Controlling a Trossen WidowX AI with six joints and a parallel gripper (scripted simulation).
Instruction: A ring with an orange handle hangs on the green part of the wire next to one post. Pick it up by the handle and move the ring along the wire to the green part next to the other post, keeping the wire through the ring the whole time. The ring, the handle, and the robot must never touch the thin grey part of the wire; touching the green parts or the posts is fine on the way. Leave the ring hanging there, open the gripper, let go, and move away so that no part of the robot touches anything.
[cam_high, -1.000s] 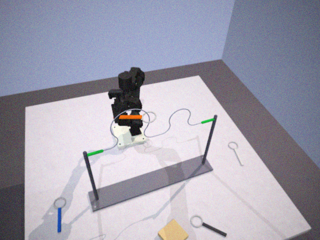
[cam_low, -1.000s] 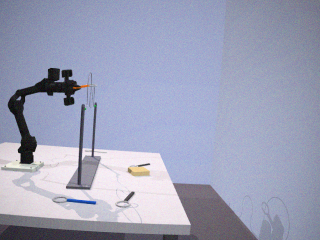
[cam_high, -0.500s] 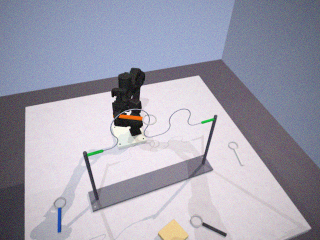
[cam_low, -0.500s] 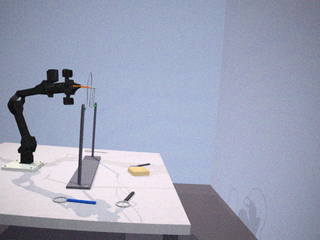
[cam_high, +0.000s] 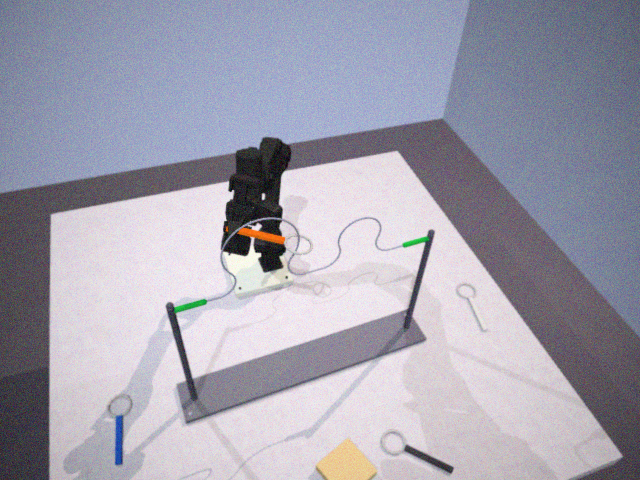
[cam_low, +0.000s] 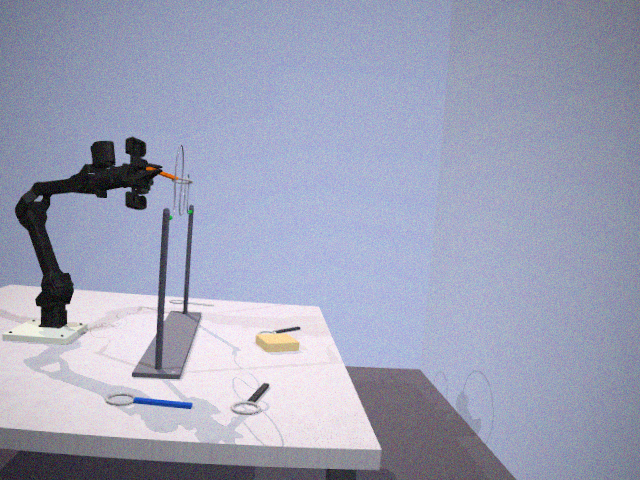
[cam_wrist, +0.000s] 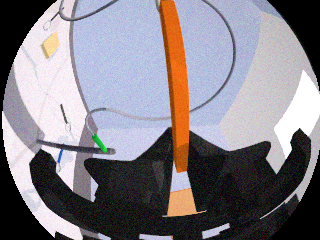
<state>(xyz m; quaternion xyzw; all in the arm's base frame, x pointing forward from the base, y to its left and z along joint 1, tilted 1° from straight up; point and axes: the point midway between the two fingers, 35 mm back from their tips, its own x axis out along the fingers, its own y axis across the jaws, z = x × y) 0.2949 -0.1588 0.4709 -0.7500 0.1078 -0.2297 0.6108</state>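
Pale blue walls (cam_high: 206, 77) (cam_low: 310, 103) rise behind a white table (cam_high: 361, 180) (cam_low: 310, 454) (cam_wrist: 55, 80). High above it, the gripper (cam_high: 249, 232) (cam_low: 157, 170) (cam_wrist: 175, 131) pinches the orange handle (cam_high: 263, 236) (cam_low: 169, 176) (cam_wrist: 179, 85) between its fingertips. Handle and ring (cam_high: 312, 245) (cam_low: 191, 181) extend ahead of the gripper, the handle dipping slightly toward the ring, which lies nearly flat in the exterior view. From above, the ring is at the side of the wire's (cam_high: 361, 218) (cam_low: 181, 147) (cam_wrist: 234, 50) big loop, and the wire appears to run through it; whether they touch, I cannot tell.

Both green parts are lower than the gripper: one (cam_high: 190, 305) (cam_low: 170, 218) (cam_wrist: 99, 143) at the near post (cam_high: 180, 351) (cam_low: 161, 289) (cam_wrist: 75, 147) of the exterior view, the other (cam_high: 416, 241) (cam_low: 190, 211) at the far post (cam_high: 419, 279) (cam_low: 188, 258). The ring is at neither.

Well below the gripper, beyond the posts' base (cam_high: 305, 356) (cam_low: 173, 346), is a yellow block (cam_high: 346, 462) (cam_low: 277, 342) (cam_wrist: 50, 45), with a black-handled ring (cam_high: 429, 458) (cam_low: 286, 329) near it. Down past the near post lies a blue-handled ring (cam_high: 118, 439) (cam_low: 162, 403) (cam_wrist: 60, 155); past the far post, a white-handled ring (cam_high: 475, 312) (cam_low: 199, 304). The arm's plate (cam_high: 239, 288) (cam_low: 15, 335) is below and behind the gripper.
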